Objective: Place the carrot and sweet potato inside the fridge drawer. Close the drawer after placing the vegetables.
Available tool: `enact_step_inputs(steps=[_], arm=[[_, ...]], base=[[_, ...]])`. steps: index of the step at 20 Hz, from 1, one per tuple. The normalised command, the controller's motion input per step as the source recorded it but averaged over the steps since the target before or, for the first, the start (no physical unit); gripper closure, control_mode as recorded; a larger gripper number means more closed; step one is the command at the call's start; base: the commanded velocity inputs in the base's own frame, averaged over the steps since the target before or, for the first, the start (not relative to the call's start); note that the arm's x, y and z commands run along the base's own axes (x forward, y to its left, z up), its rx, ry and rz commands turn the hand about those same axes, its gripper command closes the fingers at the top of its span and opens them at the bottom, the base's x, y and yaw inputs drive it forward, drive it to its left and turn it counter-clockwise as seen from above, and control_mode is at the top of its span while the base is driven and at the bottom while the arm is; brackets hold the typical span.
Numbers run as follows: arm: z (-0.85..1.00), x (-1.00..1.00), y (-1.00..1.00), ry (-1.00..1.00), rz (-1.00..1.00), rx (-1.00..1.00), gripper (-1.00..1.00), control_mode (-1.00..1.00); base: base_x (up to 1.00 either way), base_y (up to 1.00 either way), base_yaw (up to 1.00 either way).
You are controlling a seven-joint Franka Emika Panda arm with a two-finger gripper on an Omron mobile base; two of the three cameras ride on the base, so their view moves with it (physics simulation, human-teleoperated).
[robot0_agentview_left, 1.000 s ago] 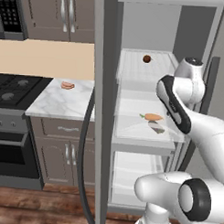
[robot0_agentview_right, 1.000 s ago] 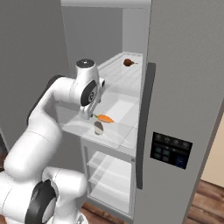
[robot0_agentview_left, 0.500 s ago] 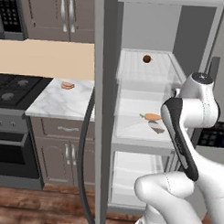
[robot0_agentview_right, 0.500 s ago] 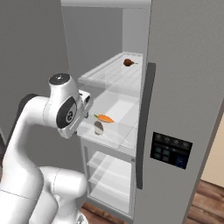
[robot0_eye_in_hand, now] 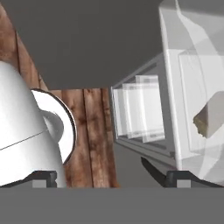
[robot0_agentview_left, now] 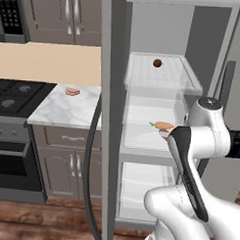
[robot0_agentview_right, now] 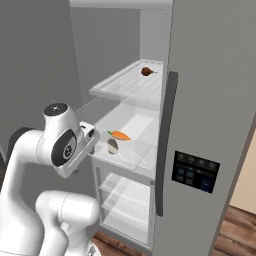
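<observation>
just one carrot (robot0_agentview_left: 164,125), one sweet potato (robot0_agentview_right: 113,146)

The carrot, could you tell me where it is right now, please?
The carrot lies inside the clear fridge drawer, below the ribbed shelf, with the sweet potato just in front of it.

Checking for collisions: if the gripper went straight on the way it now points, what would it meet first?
Probably the wooden floor in front of the fridge; the open gripper points downward, beside the lower drawers. Depth is unclear.

I see the carrot (robot0_agentview_left: 163,125) inside the fridge drawer (robot0_agentview_left: 141,137), below the ribbed white shelf (robot0_agentview_left: 163,72).
</observation>
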Motion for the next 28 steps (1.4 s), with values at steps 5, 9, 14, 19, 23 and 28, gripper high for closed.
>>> enact_step_inputs(steps=[5,9,14,19,23,28], arm=[[-0.33,0.41,0.00,0.03,0.00,0.00,-1.00,-1.00],[-0.26,0.53,-0.04,0.00,0.00,0.00,-1.00,-1.00],[-0.23,0.52,-0.07,0.00,0.02,0.00,-1.00,-1.00],[-0.23,0.58,-0.09,0.00,0.02,0.00,-1.00,-1.00],[-0.24,0.62,-0.10,0.00,0.03,0.00,-1.00,-1.00],[-0.12,0.65,-0.11,-0.01,0.02,0.01,-1.00,-1.00]], base=[[0.00,0.00,0.00],[0.00,0.00,0.00],[0.00,0.00,0.00],[0.00,0.00,0.00],[0.00,0.00,0.00],[0.00,0.00,0.00]])
